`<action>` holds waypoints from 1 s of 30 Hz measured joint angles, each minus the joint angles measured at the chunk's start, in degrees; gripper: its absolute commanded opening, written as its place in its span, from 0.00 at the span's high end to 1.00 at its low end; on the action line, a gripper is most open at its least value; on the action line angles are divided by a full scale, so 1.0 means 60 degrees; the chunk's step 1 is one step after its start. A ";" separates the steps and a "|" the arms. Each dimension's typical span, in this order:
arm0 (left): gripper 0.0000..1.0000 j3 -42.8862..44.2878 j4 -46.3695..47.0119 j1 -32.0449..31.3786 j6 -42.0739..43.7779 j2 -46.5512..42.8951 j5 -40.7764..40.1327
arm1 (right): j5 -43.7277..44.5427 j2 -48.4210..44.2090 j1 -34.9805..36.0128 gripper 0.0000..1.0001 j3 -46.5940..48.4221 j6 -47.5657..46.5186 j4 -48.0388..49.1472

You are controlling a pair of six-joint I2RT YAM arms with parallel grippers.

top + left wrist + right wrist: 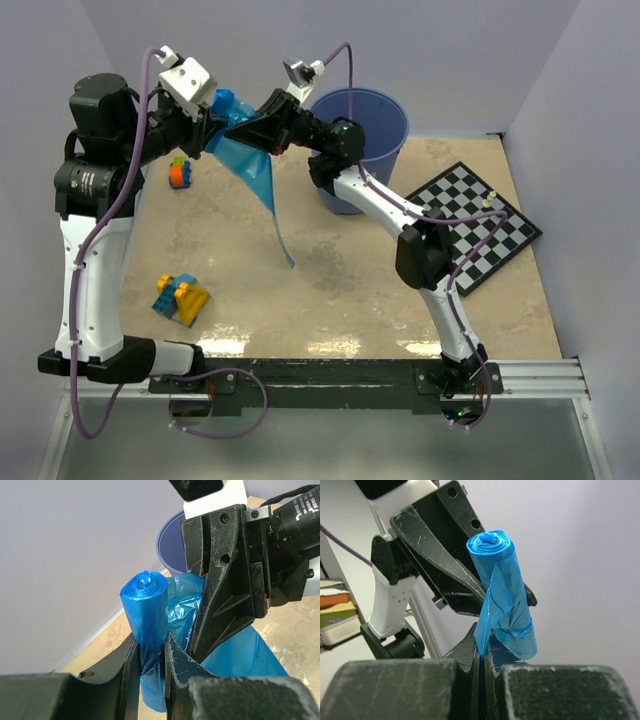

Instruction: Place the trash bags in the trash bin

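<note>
Top external shows a sheet of the trash bags [262, 185] hanging from mid-air toward the table [350, 290], left of the trash bin [375, 120]. Wrist views show the tight, shiny blue roll clamped by the left gripper [150, 650]; the right gripper [482, 650] pinches its loose film.

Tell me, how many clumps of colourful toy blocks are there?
2: an orange-green-blue plastic clump at the back left; a blue-yellow plastic clump nearer, front left. Others may be hidden.
</note>
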 measured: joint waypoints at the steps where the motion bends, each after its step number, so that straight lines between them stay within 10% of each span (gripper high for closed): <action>1: 1.00 -0.0353 0.0317 -0.0033 -0.0069 -0.0146 -0.0058 | 0.0044 0.0004 -0.0022 1.00 0.0004 0.0164 -0.0044; 30: 1.00 -0.4197 0.6331 -0.0448 -0.1570 -0.1475 -0.1545 | 0.0415 0.0455 -0.0379 1.00 0.2167 0.1326 -0.1450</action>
